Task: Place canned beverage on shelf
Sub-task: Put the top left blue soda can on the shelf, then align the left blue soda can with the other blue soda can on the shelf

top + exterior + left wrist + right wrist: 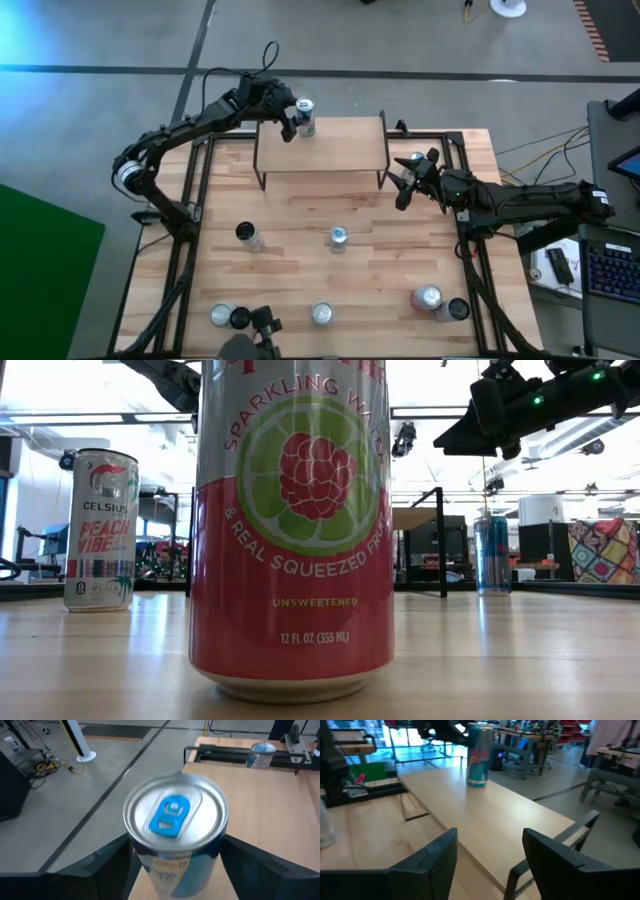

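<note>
A blue and silver can with a blue tab (175,820) stands upright on the far left corner of the shelf (330,150), a light wood plank on thin black legs. It also shows in the high view (305,117) and the right wrist view (477,755). My left gripper (290,122) reaches over the shelf's left end and is opening around this can. My right gripper (405,185) is open and empty at the shelf's right end, looking along the plank (485,820). My left gripper has the can's side wall (137,855) between its two fingers, one on each side, below the rim. The fingers come slanting down from the table's left side. The can is upright, and its base (476,784) is on the shelf top.
Several more cans stand on the table: two in the middle (247,235) (338,237), several along the near edge (321,313) (427,297), and one by the right rail (415,160). A pink sparkling-water can (292,530) fills the low view.
</note>
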### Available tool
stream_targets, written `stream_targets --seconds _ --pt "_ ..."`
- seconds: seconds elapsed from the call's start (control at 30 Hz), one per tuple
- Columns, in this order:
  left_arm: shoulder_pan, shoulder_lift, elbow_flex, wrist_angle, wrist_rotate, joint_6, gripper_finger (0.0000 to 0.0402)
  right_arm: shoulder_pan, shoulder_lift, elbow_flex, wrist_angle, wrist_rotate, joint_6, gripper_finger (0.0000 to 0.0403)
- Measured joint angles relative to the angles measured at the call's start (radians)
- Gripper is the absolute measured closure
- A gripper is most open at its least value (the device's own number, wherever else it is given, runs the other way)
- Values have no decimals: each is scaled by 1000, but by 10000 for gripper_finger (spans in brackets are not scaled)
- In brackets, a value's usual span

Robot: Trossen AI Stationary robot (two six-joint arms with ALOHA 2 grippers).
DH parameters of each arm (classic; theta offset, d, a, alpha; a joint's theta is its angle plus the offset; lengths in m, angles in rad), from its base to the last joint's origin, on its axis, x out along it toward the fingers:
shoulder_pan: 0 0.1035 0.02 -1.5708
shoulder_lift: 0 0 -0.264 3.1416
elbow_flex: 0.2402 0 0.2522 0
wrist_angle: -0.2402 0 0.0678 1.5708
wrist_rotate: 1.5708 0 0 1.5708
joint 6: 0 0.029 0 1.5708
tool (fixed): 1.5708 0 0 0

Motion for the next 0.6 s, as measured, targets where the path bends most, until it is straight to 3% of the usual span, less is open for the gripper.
stream_targets --seconds 0.23,0.47,0.6 --pt "2 -52 2 -12 -42 -2 69 0 0 0 0 22 7 188" --pt "-2 -218 -6 -181 -68 -5 70 0 0 -2 -8 22 38 188" --pt "-39 -323 -91 -280 -73 -120 76 1 0 -2 -10 22 48 188"
